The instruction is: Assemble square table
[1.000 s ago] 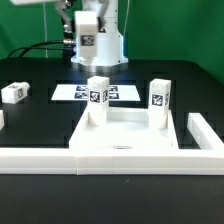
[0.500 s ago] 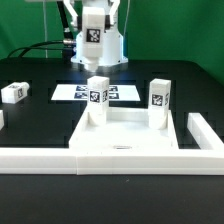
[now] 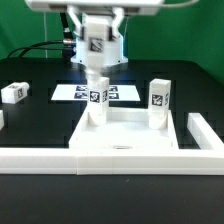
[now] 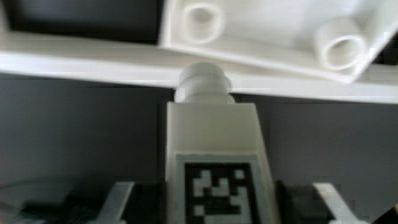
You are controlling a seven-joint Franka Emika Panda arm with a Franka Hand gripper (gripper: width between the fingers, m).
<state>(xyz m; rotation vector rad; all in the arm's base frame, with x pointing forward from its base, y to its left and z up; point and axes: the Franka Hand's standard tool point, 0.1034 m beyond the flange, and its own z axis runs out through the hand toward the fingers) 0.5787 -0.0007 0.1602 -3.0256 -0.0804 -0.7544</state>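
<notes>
So the table top (image 3: 125,135) was lying flat at the front middle of the desk (image 3: 40,112), recessed side up, tucked inside a U of long white bars (image 3: 110,160). 2 legs were already standing upright on it, 1 at the far left corner (image 3: 97,97) and 1 at the far right corner (image 3: 160,97), both with their black-and-white tags facing the exterior camera.

A 3rd leg (image 3: 95,60) was up in the air, pinched in the gripper (image 3: 95,48), jaws narrowed right onto its sides. It hung tilted with the peg end pointing down. In the exterior view it lined up right over the far left standing leg, and I couldn't tell how far behind it was. The wrist view showed the peg tip over a white edge beside the table top, with 2 oval holes visible past that edge.

A 4th leg (image 3: 14,92) was lying on its own near the desk's left edge in the exterior view, well apart from everything. The marker board (image 3: 68,92) lay flat behind the table top, toward the far edge.
</notes>
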